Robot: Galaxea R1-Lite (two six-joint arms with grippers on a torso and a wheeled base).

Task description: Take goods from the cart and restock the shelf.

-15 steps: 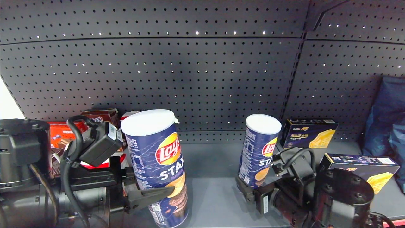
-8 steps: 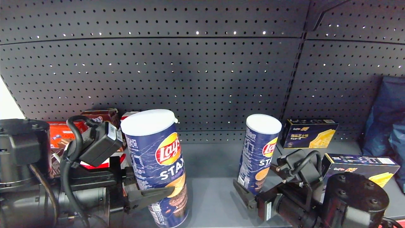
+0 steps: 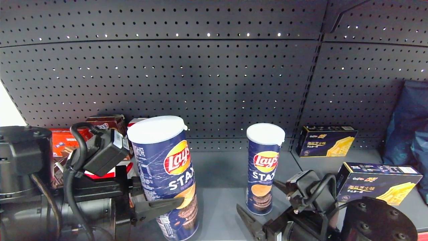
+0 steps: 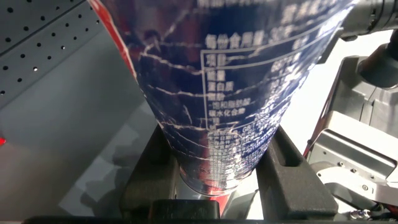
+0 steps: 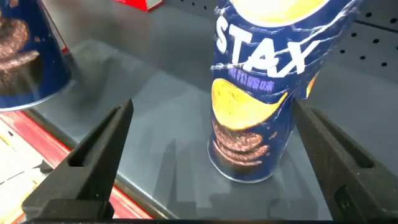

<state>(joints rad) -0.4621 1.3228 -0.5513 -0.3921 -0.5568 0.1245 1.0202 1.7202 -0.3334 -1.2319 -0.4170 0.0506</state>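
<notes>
Two blue chip cans with white lids are on the grey shelf (image 3: 220,174). My left gripper (image 3: 160,197) is shut on the larger-looking near can (image 3: 162,167), low on its body, at the shelf's front left. From the left wrist, that can (image 4: 236,93) rises between the two black fingers (image 4: 149,180) of the left gripper (image 4: 217,177). The second can (image 3: 264,167) stands upright and free at mid shelf. My right gripper (image 3: 257,197) sits open just in front of it, fingers spread wide. Seen from the right wrist, this can (image 5: 261,99) stands beyond the right gripper (image 5: 211,112), right at the tip of the right-hand finger.
Red snack boxes (image 3: 67,140) are stacked at the back left. Two black-and-yellow boxes (image 3: 326,140) (image 3: 378,180) lie to the right of the free can. A dark blue bag (image 3: 411,134) fills the far right. A perforated back panel (image 3: 214,83) closes the shelf.
My right gripper has drawn back from the free can toward me. That can now stands upright, slightly further left. The left arm and its can have not moved.
</notes>
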